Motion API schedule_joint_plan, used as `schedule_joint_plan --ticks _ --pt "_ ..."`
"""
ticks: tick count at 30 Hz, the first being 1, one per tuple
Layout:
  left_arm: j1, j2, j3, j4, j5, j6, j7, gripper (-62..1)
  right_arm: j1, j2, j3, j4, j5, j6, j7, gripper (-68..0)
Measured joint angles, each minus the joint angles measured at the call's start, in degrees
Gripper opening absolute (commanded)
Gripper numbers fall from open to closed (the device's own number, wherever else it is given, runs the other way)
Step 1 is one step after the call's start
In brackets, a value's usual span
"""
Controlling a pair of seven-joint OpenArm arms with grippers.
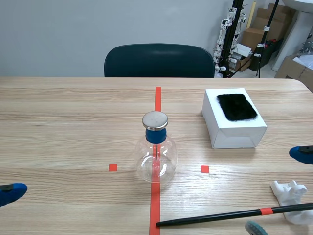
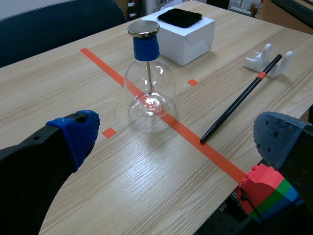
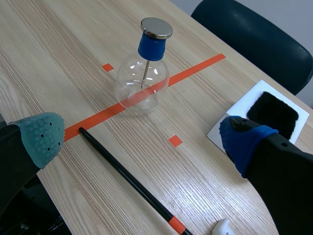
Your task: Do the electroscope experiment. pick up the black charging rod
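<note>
The black charging rod [image 1: 215, 217] with an orange band lies along the table's front edge. Its far end rests on a white stand [image 1: 292, 194]. My right gripper [image 3: 142, 139] hovers open above the rod [image 3: 132, 178], which runs well below its spread fingers without touching them. In the scene view its blue pad [image 1: 301, 153] and grey-green pad [image 1: 255, 227] show at the right. My left gripper [image 2: 178, 134] is open and holds nothing, raised at the front left, well away from the rod [image 2: 239, 100].
A glass flask electroscope [image 1: 155, 152] with a blue stopper and metal disc stands on the centre tape line. A white box [image 1: 234, 128] topped with black fur sits at the back right. A dark chair [image 1: 159, 61] stands behind the table. Coloured blocks [image 2: 266, 188] sit by the table's front edge.
</note>
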Motion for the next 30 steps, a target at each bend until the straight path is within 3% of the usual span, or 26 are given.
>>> schedule_joint_plan --ticks 26,30 --pt "0.0 0.0 0.0 0.0 0.0 0.0 0.2 1.4 0.0 0.0 0.0 0.0 0.0 0.0 0.0 0.4" --pt "-0.3 0.0 0.0 0.0 0.0 0.0 0.2 1.4 0.0 0.0 0.0 0.0 -1.9 0.0 0.0 0.4"
